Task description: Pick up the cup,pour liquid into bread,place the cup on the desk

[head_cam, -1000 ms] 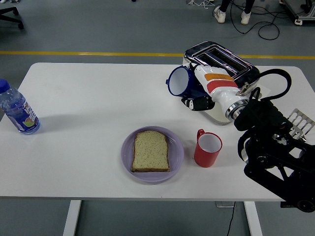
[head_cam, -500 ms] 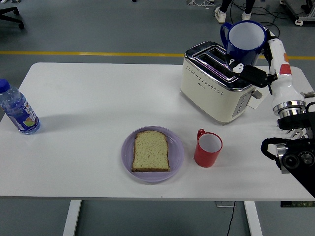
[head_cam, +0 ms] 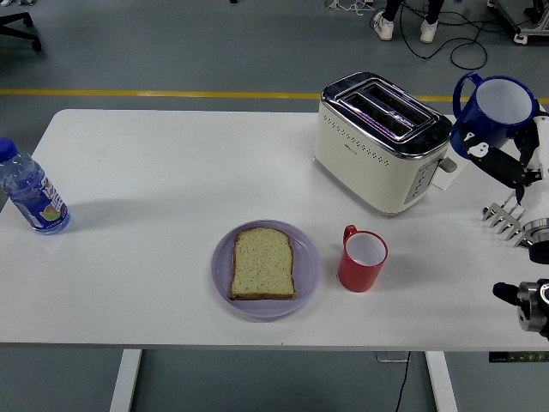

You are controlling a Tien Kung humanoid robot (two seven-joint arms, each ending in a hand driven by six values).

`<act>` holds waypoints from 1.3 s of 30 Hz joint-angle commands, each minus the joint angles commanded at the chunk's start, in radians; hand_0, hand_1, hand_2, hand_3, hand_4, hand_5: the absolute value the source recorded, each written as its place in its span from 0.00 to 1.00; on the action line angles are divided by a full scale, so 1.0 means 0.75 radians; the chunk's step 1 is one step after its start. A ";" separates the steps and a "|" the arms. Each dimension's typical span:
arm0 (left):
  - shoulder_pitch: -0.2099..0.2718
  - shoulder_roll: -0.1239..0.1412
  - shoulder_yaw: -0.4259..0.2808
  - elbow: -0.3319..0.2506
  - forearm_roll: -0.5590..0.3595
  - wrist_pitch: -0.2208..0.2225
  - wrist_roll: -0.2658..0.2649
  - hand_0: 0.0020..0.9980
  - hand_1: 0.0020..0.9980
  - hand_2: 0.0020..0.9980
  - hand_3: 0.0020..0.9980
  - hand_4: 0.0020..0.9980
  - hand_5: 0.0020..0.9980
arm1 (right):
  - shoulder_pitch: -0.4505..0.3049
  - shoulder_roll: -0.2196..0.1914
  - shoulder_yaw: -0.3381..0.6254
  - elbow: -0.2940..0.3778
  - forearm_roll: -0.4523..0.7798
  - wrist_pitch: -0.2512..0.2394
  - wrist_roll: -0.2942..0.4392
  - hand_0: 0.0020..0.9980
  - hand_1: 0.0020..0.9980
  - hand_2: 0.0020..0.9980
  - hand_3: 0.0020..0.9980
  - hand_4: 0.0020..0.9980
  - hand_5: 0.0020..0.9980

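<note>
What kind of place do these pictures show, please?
Probably a robotics lab or workshop, not a home kitchen: a grey floor with a yellow line, loose cables on it, and breakfast props such as a toaster on a white table.

Blue cup held upright at two o'clock; bread slice flat on purple plate at six

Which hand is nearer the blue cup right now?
Right. The right hand grips the blue cup at the table's right edge, beside the toaster. The left hand is not in view.
</note>
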 joint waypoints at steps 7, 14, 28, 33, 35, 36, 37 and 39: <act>-0.013 0.003 -0.009 -0.001 0.007 0.000 0.000 0.63 0.64 0.65 0.50 0.24 0.87 | -0.087 0.018 0.027 -0.087 0.135 0.000 0.142 0.52 0.50 0.60 0.60 0.55 0.00; -0.022 0.004 -0.018 0.000 0.010 0.000 0.001 0.63 0.64 0.65 0.50 0.24 0.86 | -0.173 0.049 0.026 -0.188 0.242 0.051 0.295 0.54 0.51 0.60 0.60 0.55 0.00; -0.025 0.003 -0.015 0.000 0.014 0.001 0.000 0.63 0.64 0.65 0.50 0.24 0.86 | -0.182 0.079 -0.097 -0.427 0.211 0.136 0.466 0.60 0.53 0.62 0.61 0.55 0.01; -0.025 0.002 -0.016 -0.001 0.012 0.001 0.001 0.63 0.64 0.65 0.50 0.24 0.86 | -0.155 0.097 -0.129 -0.538 0.210 0.164 0.496 0.60 0.53 0.62 0.61 0.55 0.01; -0.025 0.002 -0.016 -0.001 0.012 0.001 0.001 0.63 0.64 0.65 0.50 0.24 0.86 | -0.148 0.103 -0.135 -0.567 0.218 0.167 0.504 0.60 0.53 0.62 0.61 0.55 0.01; -0.024 0.002 -0.015 -0.001 0.012 0.001 0.000 0.63 0.64 0.65 0.50 0.24 0.86 | -0.145 0.108 -0.136 -0.582 0.220 0.168 0.511 0.60 0.53 0.62 0.61 0.55 0.01; -0.024 0.002 -0.015 -0.001 0.012 0.001 0.000 0.63 0.64 0.65 0.50 0.24 0.86 | -0.144 0.111 -0.136 -0.590 0.221 0.168 0.515 0.60 0.53 0.62 0.61 0.55 0.01; -0.023 0.001 -0.014 0.000 0.012 0.001 0.001 0.63 0.64 0.65 0.50 0.24 0.86 | -0.142 0.117 -0.139 -0.608 0.228 0.168 0.529 0.60 0.53 0.62 0.61 0.55 0.01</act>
